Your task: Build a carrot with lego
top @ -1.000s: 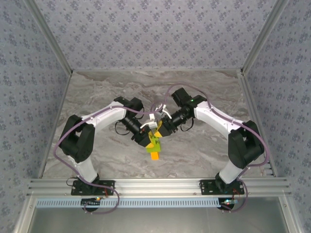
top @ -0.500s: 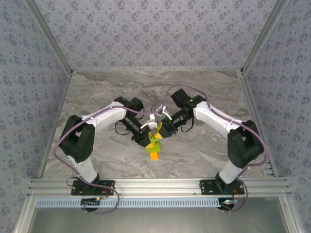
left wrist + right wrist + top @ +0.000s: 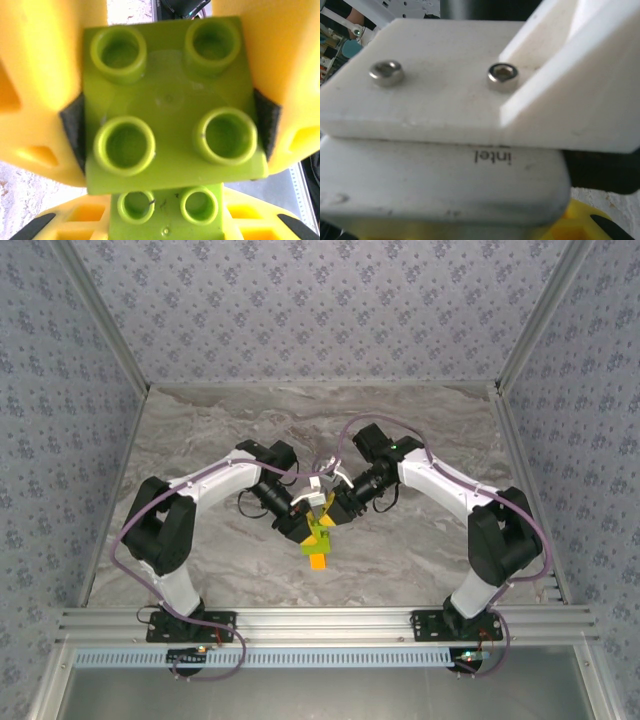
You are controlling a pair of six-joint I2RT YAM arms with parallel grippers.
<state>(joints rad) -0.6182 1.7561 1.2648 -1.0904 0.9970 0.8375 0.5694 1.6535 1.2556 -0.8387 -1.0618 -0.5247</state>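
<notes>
my left pincer [image 3: 303, 524] is clenched on the carrot [image 3: 170, 105]. a lime-green brick [image 3: 167, 65] sits between my yellow fingers [image 3: 35, 75], studs toward my wrist camera, and both black pads [image 3: 73, 131] press its sides. a second green brick [image 3: 167, 215] is joined just below it. the orange tip [image 3: 318, 561] juts beyond my fingertips, over the marble table [image 3: 430, 540]. my right pincer [image 3: 329, 512] meets the left at the carrot's green end; whether it grips, i cannot tell. close before it is a white camera housing [image 3: 440, 175].
</notes>
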